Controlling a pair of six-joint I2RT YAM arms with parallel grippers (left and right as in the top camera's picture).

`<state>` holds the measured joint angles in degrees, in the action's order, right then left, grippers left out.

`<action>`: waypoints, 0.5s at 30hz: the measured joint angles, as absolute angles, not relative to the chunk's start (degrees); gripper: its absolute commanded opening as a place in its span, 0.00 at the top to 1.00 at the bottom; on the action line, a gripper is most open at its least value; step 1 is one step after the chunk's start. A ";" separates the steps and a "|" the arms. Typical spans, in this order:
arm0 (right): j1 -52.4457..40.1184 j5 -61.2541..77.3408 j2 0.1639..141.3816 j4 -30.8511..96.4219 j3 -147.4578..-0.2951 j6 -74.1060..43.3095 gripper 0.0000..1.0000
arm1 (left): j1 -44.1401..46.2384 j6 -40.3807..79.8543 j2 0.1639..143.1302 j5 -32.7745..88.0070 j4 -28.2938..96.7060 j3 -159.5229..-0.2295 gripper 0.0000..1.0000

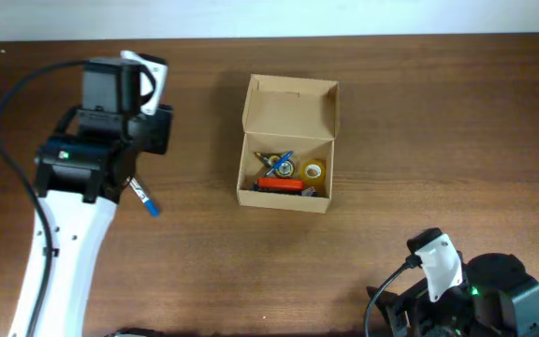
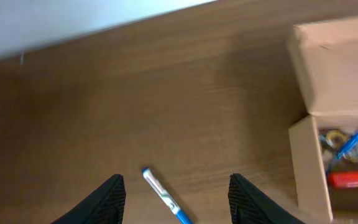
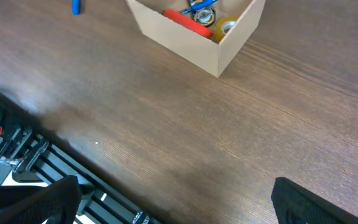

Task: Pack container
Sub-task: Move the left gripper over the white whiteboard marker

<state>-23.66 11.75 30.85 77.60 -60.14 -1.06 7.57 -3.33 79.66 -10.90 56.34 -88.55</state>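
Observation:
The container (image 1: 286, 195) is a tan cardboard box in the middle of the table, its flap lid (image 1: 291, 103) standing open at the back. Inside lie a red marker (image 1: 280, 185), a yellow tape roll (image 1: 313, 170) and blue pens (image 1: 276, 164). A white pen with a blue cap (image 1: 145, 198) lies on the table left of the box. My left gripper (image 2: 176, 200) hovers over this pen (image 2: 164, 195), half open, with the pen well below its fingers (image 2: 107, 200) and untouched. My right gripper (image 3: 173, 205) stands open over bare wood near the front edge, well short of the container (image 3: 197, 37).
The white left arm (image 1: 64, 253) stretches along the table's left side. The right arm's base (image 1: 466, 290) sits at the front right corner. A black rail frame (image 3: 36, 162) runs along the table's front edge. A pale wall borders the far edge.

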 measured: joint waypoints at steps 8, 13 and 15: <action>-23.66 11.75 30.85 77.60 -60.14 -1.04 0.01 | 2.52 11.99 86.30 -11.03 56.36 -85.69 0.48; -23.66 11.75 30.85 77.58 -60.14 -1.04 0.01 | 2.22 21.39 93.60 -11.07 56.36 -83.33 0.52; -23.66 11.75 30.85 77.60 -60.14 -1.06 0.01 | 2.22 24.03 96.42 -11.20 56.05 -82.65 0.52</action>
